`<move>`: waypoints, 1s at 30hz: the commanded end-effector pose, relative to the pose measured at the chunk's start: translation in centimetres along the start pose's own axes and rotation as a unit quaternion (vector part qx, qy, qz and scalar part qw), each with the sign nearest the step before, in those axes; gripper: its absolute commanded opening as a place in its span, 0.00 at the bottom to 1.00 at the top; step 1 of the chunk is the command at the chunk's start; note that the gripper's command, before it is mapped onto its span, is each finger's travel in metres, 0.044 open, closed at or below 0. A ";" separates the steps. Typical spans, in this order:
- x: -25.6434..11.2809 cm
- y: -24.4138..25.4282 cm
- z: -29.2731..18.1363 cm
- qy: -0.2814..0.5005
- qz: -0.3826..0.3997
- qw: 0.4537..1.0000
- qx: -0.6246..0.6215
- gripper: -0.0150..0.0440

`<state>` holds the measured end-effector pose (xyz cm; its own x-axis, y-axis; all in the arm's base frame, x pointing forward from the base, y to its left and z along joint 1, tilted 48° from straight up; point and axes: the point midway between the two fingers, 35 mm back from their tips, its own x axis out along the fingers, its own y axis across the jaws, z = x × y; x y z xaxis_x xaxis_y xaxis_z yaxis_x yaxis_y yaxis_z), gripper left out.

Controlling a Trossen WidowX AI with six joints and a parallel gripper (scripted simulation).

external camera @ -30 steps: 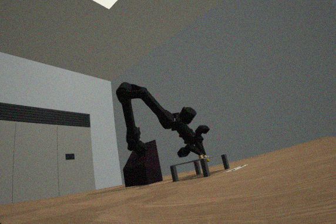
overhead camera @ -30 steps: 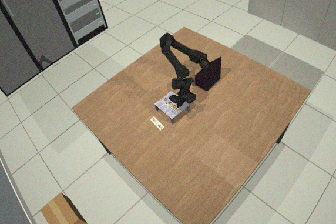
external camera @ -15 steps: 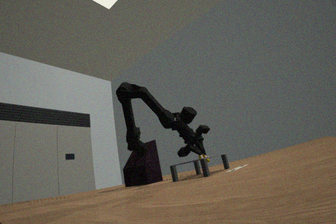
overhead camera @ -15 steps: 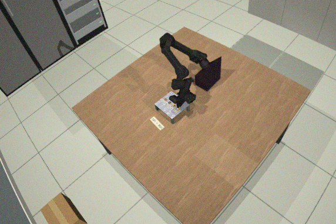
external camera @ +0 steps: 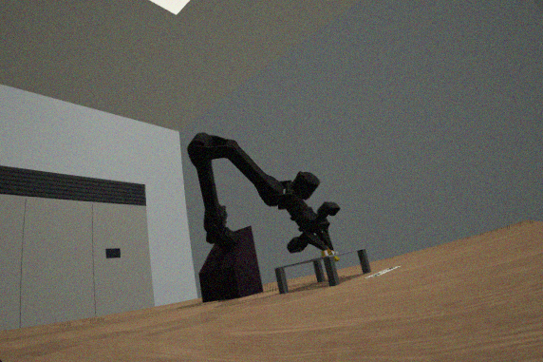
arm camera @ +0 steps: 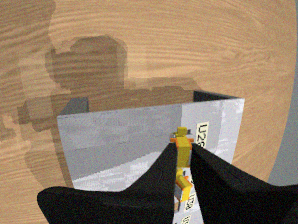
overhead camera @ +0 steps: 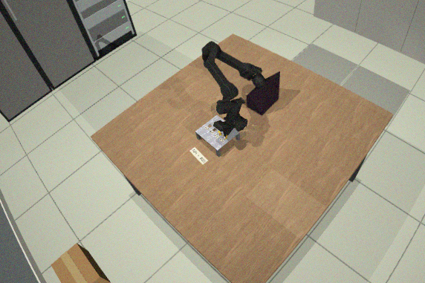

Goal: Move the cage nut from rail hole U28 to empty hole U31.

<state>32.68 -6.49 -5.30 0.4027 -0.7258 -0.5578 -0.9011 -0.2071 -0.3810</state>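
Extraction seems underway, the claw (overhead camera: 225,134) (external camera: 330,251) (arm camera: 181,148) gripping the cage nut (overhead camera: 226,137) (external camera: 327,254) (arm camera: 183,154) near U26; next, ease it upward, sparing the other nut (overhead camera: 220,133) (external camera: 336,258) (arm camera: 184,188).

Table (overhead camera: 282,142) (external camera: 427,300) (arm camera: 150,40): brown wood look, with streaky grain and a soft, low sheen. Rail plate (overhead camera: 212,137) (external camera: 295,263) (arm camera: 120,155): pale grey metal look, streaked with brighter reflections. Its legs (external camera: 330,271): dark grey and matt. Robot arm (overhead camera: 221,79) (external camera: 252,167): matt black. Fingers: plain black, without shine. Cage nut between them (arm camera: 183,151): yellow and orange, smooth-looking; its actual material cannot be told. Label strip (overhead camera: 198,155) (external camera: 385,271): off-white, like matt printed paper. Box (overhead camera: 79,264): brown, cardboard-like, with a paler tape-like band.
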 end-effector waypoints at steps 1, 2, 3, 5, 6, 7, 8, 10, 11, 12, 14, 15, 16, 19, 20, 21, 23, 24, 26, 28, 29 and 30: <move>0.0 -0.1 0.0 0.001 0.000 1.000 0.003 0.30; 0.0 -0.1 0.0 0.001 0.000 1.000 0.003 0.30; 0.0 -0.1 0.0 0.001 0.001 1.000 0.003 0.30; 0.0 -0.1 0.0 0.001 0.001 1.000 0.003 0.30; 0.0 -0.1 0.0 0.001 0.001 1.000 0.003 0.30; 0.0 -0.1 0.0 0.001 0.001 1.000 0.003 0.30; 0.0 -0.1 0.0 0.001 0.001 1.000 0.003 0.30; 0.0 -0.1 0.0 0.001 0.001 1.000 0.003 0.30; 0.0 -0.1 0.0 0.001 0.002 1.000 0.003 0.30; 0.0 -0.1 0.0 0.001 0.002 1.000 0.003 0.30; 0.0 -0.1 0.0 0.001 0.002 1.000 0.003 0.30; 0.0 -0.2 0.0 0.001 0.003 1.000 0.003 0.30; 0.0 -0.2 0.0 0.001 0.003 1.000 0.003 0.30; 0.0 -0.2 0.0 0.001 0.006 1.000 0.003 0.30; 0.0 -0.3 -0.1 0.001 0.006 1.000 0.003 0.30; 0.0 -0.3 -0.1 0.001 0.007 1.000 0.003 0.30; 0.0 -0.3 -0.1 0.001 0.008 1.000 0.003 0.30; 0.0 -0.3 -0.1 0.001 0.009 1.000 0.003 0.30; 0.0 -0.4 -0.1 0.001 0.011 1.000 0.003 0.30; 0.0 -0.4 -0.1 0.001 0.011 1.000 0.003 0.30; 0.0 -0.4 -0.1 0.001 0.011 1.000 0.003 0.30; 0.0 -0.4 -0.1 0.001 0.011 1.000 0.003 0.30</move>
<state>32.95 -6.50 -5.13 0.3838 -0.7293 -0.5663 -0.9093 -0.1917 -0.3694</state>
